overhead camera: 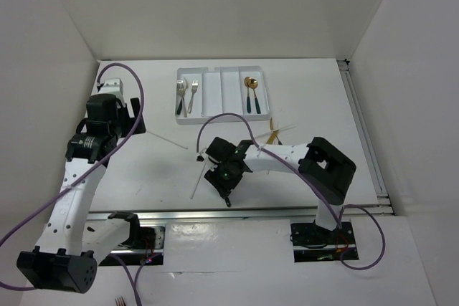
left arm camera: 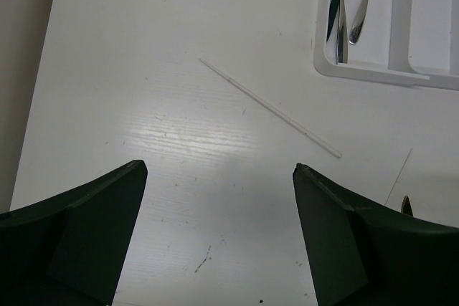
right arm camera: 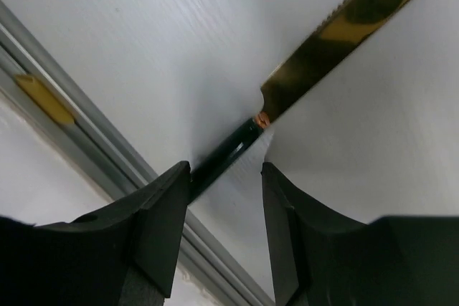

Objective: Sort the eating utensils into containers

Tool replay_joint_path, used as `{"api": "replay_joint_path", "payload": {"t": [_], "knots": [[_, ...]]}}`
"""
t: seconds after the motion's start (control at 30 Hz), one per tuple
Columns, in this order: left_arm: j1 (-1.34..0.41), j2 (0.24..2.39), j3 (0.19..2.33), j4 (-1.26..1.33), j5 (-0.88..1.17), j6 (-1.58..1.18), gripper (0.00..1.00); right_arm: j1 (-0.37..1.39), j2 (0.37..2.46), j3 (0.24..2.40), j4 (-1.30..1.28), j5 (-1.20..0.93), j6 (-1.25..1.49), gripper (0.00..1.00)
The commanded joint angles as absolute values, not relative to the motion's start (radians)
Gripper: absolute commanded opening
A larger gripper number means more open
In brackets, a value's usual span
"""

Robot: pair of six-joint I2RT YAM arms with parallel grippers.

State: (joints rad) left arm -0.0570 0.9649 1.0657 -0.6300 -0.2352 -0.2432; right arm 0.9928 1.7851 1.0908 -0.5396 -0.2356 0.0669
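The right gripper (right arm camera: 224,170) sits nearest, low over the surface (overhead camera: 308,98). Its jaws are partly spread around the dark handle of a gold knife (right arm camera: 337,30). The handle slants in against the left finger (right arm camera: 161,220) and leaves a clear gap on the right finger's side. Whether the pads actually bear on it I cannot tell.

This looks like the start of the knife's pick-up. A good grasp would probably call for squaring the wrist to the handle first, so that both pads meet it flat rather than catching it on the slant. A slanted grip risks the serrated blade swinging during the carry.

Further out, the left gripper (left arm camera: 220,168) hovers with its jaws spread wide and nothing between them. It faces a thin pale chopstick (left arm camera: 269,107) that lies loose on the surface.

Farthest is the white tray (overhead camera: 222,69). Silver forks (overhead camera: 181,94) are in its leftmost slot and a gold spoon (overhead camera: 251,89) is in a right-hand one. The knife should likely go into a slot between them, lowered lengthwise.
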Motion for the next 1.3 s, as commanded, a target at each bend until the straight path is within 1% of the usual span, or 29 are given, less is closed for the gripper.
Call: {"api": "replay_joint_path", "payload": {"t": [0.0, 0.1, 0.2, 0.23, 0.3, 0.33, 0.37, 0.47, 0.53, 0.57, 0.6, 0.77, 0.9, 0.97, 1.13, 1.23, 1.27], "knots": [[-0.044, 0.939, 1.058, -0.612, -0.229, -0.213, 0.97, 1.063, 1.818, 1.14, -0.511, -0.115, 0.087, 0.52], [-0.035, 0.939, 1.058, -0.612, -0.219, -0.213, 0.97, 1.095, 1.839, 1.14, -0.502, -0.103, 0.107, 0.52], [-0.025, 0.939, 1.058, -0.612, -0.206, -0.202, 0.97, 1.095, 1.861, 1.14, -0.502, -0.094, 0.107, 0.49], [-0.025, 0.939, 1.049, -0.612, -0.206, -0.202, 0.97, 1.074, 1.874, 1.14, -0.502, -0.094, 0.107, 0.44], [-0.015, 0.939, 1.049, -0.603, -0.206, -0.202, 0.97, 1.054, 1.89, 1.14, -0.502, -0.106, 0.117, 0.38], [-0.015, 0.939, 1.049, -0.603, -0.206, -0.202, 0.97, 1.031, 1.908, 1.131, -0.502, -0.115, 0.117, 0.32], [-0.015, 0.948, 1.049, -0.603, -0.206, -0.202, 0.97, 1.02, 1.919, 1.131, -0.502, -0.115, 0.117, 0.28], [-0.015, 0.948, 1.049, -0.592, -0.206, -0.202, 0.97, 0.968, 1.965, 1.131, -0.511, -0.094, 0.117, 0.24], [-0.015, 0.948, 1.049, -0.592, -0.206, -0.202, 0.97, 0.945, 1.983, 1.131, -0.511, -0.094, 0.117, 0.14], [-0.015, 0.948, 1.049, -0.583, -0.206, -0.202, 0.97, 0.925, 1.996, 1.131, -0.511, -0.094, 0.117, 0.06], [-0.015, 0.957, 1.04, -0.583, -0.196, -0.202, 0.97, 0.925, 1.996, 1.131, -0.511, -0.094, 0.117, 0.0], [-0.015, 0.966, 1.031, -0.574, -0.187, -0.222, 0.97, 0.882, 1.945, 1.121, -0.511, -0.071, 0.117, 0.0], [-0.015, 0.966, 1.008, -0.539, -0.15, -0.244, 0.97, 0.842, 1.796, 1.14, -0.469, -0.071, 0.138, 0.0], [-0.015, 0.957, 0.982, -0.529, -0.14, -0.253, 0.97, 0.83, 1.782, 1.204, -0.48, -0.052, 0.147, 0.0], [-0.015, 0.975, 0.982, -0.503, -0.115, -0.253, 0.98, 0.79, 1.778, 1.476, -0.528, -0.064, 0.137, 0.0], [-0.015, 1.008, 1.008, -0.503, -0.126, -0.244, 1.0, 0.767, 1.769, 1.534, -0.497, -0.124, 0.127, 0.0], [-0.015, 1.028, 1.021, -0.503, -0.126, -0.244, 1.0, 0.767, 1.753, 1.546, -0.447, -0.162, 0.115, 0.0]]}}
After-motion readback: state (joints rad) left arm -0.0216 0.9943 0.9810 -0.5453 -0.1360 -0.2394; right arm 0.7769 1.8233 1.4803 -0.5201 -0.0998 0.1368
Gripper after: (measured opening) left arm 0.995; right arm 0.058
